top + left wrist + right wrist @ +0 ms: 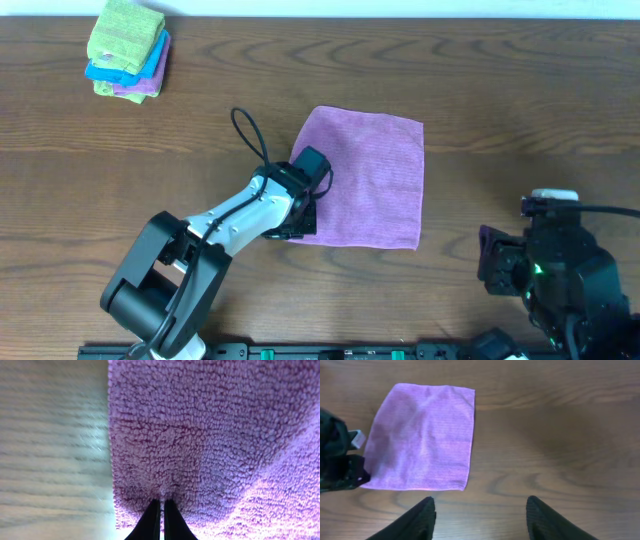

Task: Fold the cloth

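The cloth [372, 175] lies flat on the worktop [500, 100]. The left gripper [161, 503] is at the cloth's near left corner, closed tight on its edge (the pile bunches there). The right gripper [481, 506] is spread wide and holds nothing, right of the cloth. A stack of folded cloths [128, 50] lies well apart from the cloth, far left.

Overhead looks straight down, left wrist sits close on the cloth [210, 435], right wrist farther back.

White arm [240, 212], black left gripper [161, 505]
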Robot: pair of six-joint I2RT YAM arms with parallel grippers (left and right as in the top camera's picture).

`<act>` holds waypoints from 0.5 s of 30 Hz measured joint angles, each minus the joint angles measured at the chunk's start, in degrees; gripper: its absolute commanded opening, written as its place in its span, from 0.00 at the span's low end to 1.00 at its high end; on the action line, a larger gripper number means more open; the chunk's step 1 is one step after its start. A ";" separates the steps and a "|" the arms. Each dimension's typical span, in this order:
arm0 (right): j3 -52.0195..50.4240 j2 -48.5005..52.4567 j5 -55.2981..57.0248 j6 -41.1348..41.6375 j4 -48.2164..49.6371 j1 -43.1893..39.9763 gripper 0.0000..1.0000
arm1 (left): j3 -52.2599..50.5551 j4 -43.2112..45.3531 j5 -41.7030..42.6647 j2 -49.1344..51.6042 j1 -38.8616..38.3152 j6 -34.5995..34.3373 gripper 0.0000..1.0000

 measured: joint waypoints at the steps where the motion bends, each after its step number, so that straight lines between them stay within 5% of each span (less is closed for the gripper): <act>1: 0.00 0.09 0.17 0.09 0.02 0.00 0.72 | -0.09 -0.11 0.44 -0.11 -0.04 -0.02 0.06; 9: 0.00 0.15 0.85 -0.13 0.00 0.00 0.73 | -3.21 -0.33 2.03 -6.51 -0.66 -0.15 0.08; 12: 0.00 0.17 0.83 -0.13 -0.02 0.00 0.73 | -3.28 1.29 -2.01 -15.61 -0.72 0.02 0.34; 15: 0.00 0.22 0.79 -0.13 0.02 0.00 0.73 | -3.26 4.42 -6.60 -21.53 -0.55 0.33 0.41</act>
